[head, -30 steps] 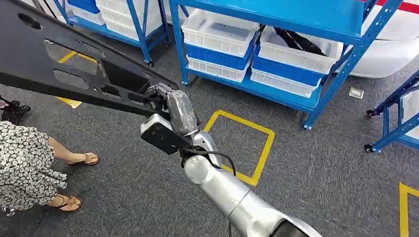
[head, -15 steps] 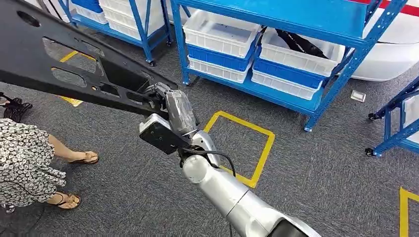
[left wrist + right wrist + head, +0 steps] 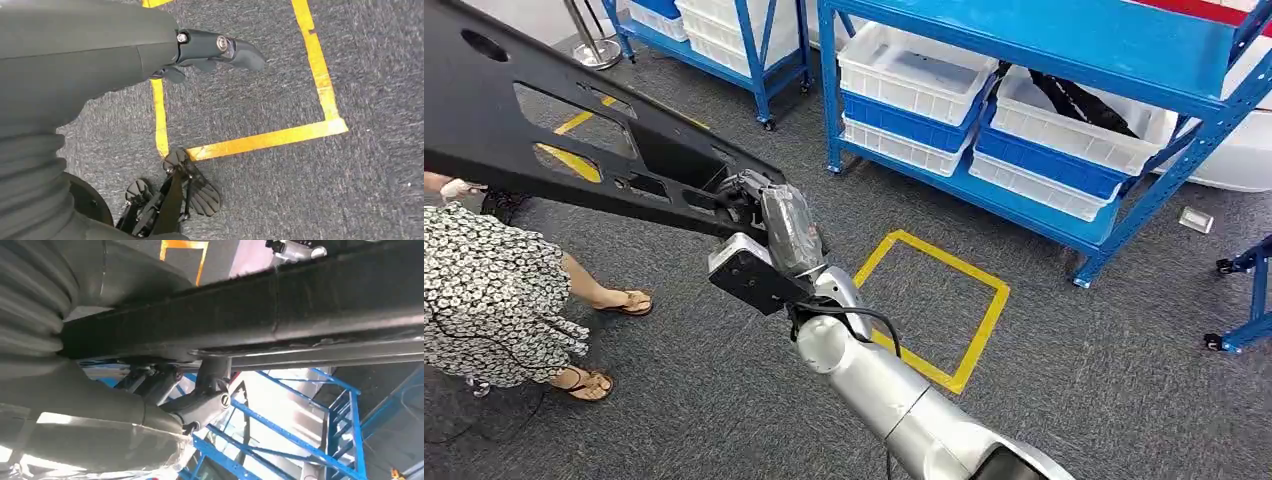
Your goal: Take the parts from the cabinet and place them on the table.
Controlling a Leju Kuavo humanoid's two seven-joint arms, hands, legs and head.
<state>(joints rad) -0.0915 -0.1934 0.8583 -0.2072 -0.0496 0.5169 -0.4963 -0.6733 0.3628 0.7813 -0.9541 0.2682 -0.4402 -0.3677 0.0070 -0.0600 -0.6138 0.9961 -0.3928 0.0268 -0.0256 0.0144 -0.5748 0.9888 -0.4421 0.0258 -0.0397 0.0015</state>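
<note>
Black and long, the panel part [image 3: 574, 130] stretches above the grey carpet, one end clamped in my right robot hand [image 3: 759, 205], fingers wrapped round its edge. Blue shelving [image 3: 1064, 60] with white bins stands beyond. My left robot hand [image 3: 210, 50] hangs empty, fingers loosely apart.

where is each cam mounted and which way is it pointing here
Head view: high on the body, looking forward and down at the grey carpet, blue racks and a person; the right hand holds the black panel.
Left wrist view: behind the hanging left hand, facing the floor and yellow tape.
Right wrist view: behind the right hand, facing up along the black panel.
Shared: panel and blue racks in head and right wrist views.
</note>
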